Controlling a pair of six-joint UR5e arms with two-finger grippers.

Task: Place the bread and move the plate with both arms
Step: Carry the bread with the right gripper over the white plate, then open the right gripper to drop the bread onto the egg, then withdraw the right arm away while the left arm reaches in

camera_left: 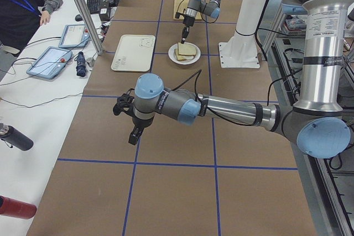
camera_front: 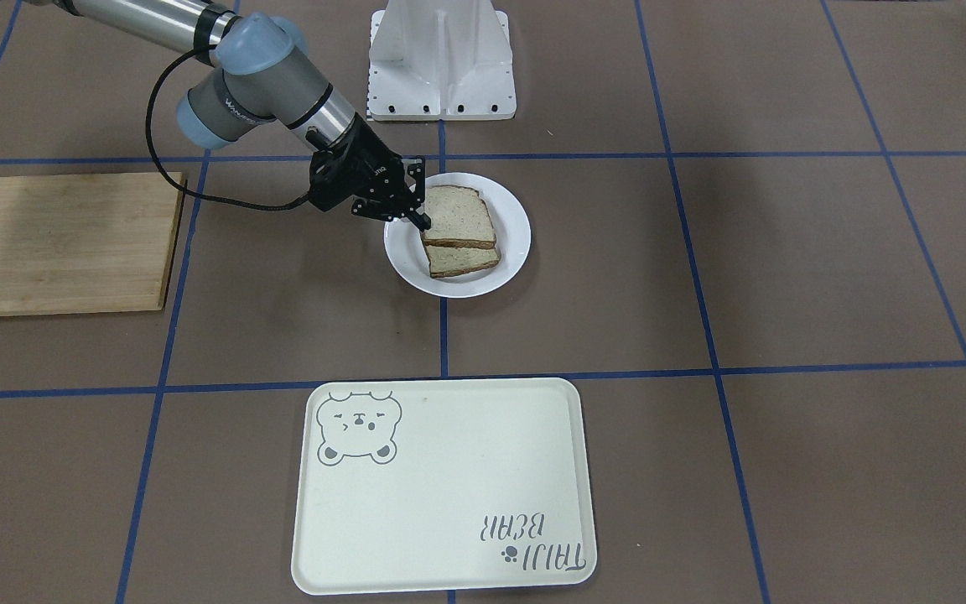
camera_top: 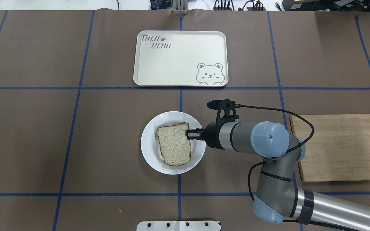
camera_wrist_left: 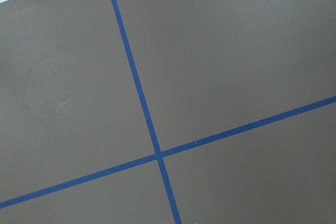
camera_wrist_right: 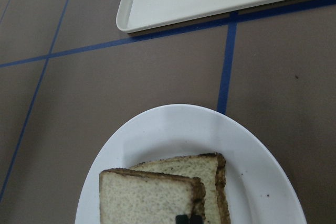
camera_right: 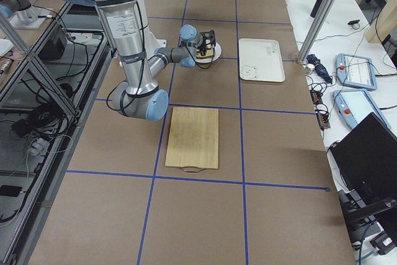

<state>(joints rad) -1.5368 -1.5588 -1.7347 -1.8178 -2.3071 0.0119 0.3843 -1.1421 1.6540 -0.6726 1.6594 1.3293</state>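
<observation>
Bread lies uppermost here: a square-ish, light tan bread slice [camera_top: 173, 144] with a dark brown crust rests on a round, glossy white plate [camera_top: 149, 155]. It lies over a second slice of the same kind [camera_front: 468, 262], which peeks out from beneath it. The black two-finger right gripper [camera_top: 189, 134] reaches in at a downward slant from the side of the plate that faces the pale rectangular wooden cutting board [camera_top: 339, 147]. Its fingertips [camera_wrist_right: 182, 217] are drawn nearly together, pinching the edge of the upper bread slice. Whether that slice is lifted clear of the lower one cannot be told.

The plate rests on the brown paper-covered table [camera_top: 43, 144], straddling a blue tape line [camera_top: 180, 99]. It stands between the robot's white base mount [camera_front: 441, 67] and the cream rectangular tray with a bear drawing [camera_top: 172, 64], apart from both.

The black left gripper [camera_left: 134, 138] hangs above the brown table, well away from the plate. It shows only in the left side view, so it cannot be told whether its jaws are apart or closed.
</observation>
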